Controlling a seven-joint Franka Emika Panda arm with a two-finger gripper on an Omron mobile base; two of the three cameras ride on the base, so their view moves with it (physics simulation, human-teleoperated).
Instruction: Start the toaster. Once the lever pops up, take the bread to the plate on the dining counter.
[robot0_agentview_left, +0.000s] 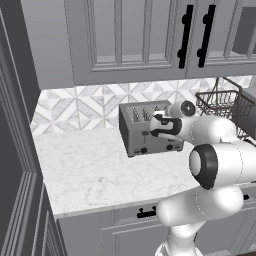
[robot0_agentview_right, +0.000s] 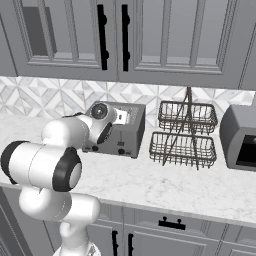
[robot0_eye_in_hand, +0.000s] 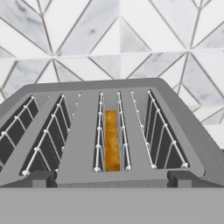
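The gripper (robot0_agentview_left: 159, 126) hovers above the toaster's (robot0_agentview_left: 145, 127) top; whether it is open or closed cannot be told. The toaster stands at the worktop's (robot0_agentview_left: 90, 170) back edge; the bread (robot0_eye_in_hand: 112, 140) sits inside its third slot from the left in the hand view

One toaster (robot0_agentview_left: 147, 129), four slots across its top. One piece of bread (robot0_eye_in_hand: 112, 141), sunk in the third slot from the left in the hand view. Two wire baskets (robot0_agentview_right: 186, 132), stacked on one stand. One grey appliance (robot0_agentview_right: 240, 137) at the tabletop's (robot0_agentview_right: 165, 185) right end. Two dark handles on the upper cabinets (robot0_agentview_right: 120, 37).
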